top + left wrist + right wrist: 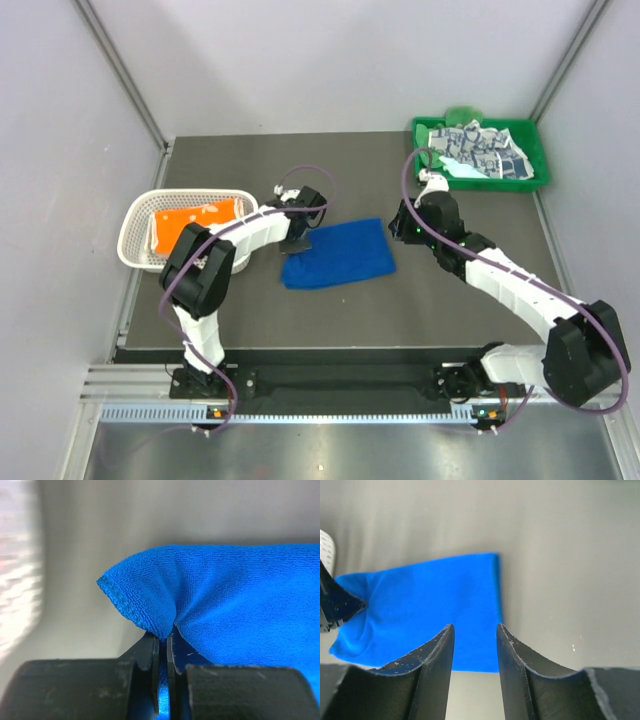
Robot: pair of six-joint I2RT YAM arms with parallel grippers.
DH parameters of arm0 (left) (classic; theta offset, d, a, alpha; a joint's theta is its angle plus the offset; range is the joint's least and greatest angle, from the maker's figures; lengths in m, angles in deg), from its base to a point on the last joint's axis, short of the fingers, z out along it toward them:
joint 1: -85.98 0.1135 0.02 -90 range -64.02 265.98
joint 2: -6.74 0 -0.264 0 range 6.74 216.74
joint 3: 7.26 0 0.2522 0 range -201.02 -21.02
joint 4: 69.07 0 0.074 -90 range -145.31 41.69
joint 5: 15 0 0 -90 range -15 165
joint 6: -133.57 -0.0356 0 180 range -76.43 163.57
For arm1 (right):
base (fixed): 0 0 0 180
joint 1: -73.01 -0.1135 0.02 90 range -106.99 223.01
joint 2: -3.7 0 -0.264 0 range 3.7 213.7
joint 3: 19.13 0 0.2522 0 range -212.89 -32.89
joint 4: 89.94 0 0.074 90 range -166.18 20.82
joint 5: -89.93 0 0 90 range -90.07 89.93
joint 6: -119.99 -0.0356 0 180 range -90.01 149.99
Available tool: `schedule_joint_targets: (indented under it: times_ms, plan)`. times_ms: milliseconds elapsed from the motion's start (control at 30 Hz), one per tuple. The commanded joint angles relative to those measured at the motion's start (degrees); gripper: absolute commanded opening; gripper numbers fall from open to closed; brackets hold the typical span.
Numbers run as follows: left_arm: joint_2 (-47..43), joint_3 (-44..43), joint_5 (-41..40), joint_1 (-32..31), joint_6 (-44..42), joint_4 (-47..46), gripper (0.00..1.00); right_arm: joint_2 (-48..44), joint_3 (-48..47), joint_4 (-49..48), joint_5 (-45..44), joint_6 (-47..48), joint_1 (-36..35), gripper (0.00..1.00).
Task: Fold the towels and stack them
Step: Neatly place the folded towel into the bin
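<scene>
With left gripper (162,641) closed tight on a thin corner pinch of royal blue towel (340,255) lying on the table (250,320), and right gripper (474,627) parted, empty, poised beside its opposite edge, risks losing that pinch or dragging the fold crooked if pulled unevenly.

The royal blue towel (338,254) lay folded at the middle, one corner pinched up, the orange towel (195,222) sat in the basket (133,225), and the patterned towel (485,150) lay crumpled in the tray (497,185).
</scene>
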Motion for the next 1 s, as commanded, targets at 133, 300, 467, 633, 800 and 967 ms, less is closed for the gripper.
schedule_joint_targets:
  times_ms: [133,300,467,633,800,967]
  plan:
    - [-4.4,-8.5,-19.8,0.5,-4.1,21.3,0.0,-2.4,-7.0,1.7,1.9,1.8,-0.7,0.39]
    - [-5.4,-15.0,-28.1,0.5,-4.5,28.9,0.0,-3.1,-8.5,1.8,2.3,2.0,-0.7,0.39]
    - [-5.5,-20.8,-35.4,1.7,-5.9,33.3,0.0,-3.3,-10.1,1.8,2.7,2.0,-0.7,0.39]
    - [-7.5,-22.5,-37.5,5.6,-10.3,32.0,0.0,-3.0,-12.0,2.2,4.2,2.0,-0.8,0.4]
    - [-9.0,-22.3,-38.0,9.5,-14.8,28.9,0.0,-3.0,-13.2,2.7,4.0,2.0,-1.3,0.39]
    - [-11.7,-21.3,-37.4,12.7,-19.6,24.0,0.0,-2.7,-14.1,3.0,3.6,2.1,-1.5,0.39]
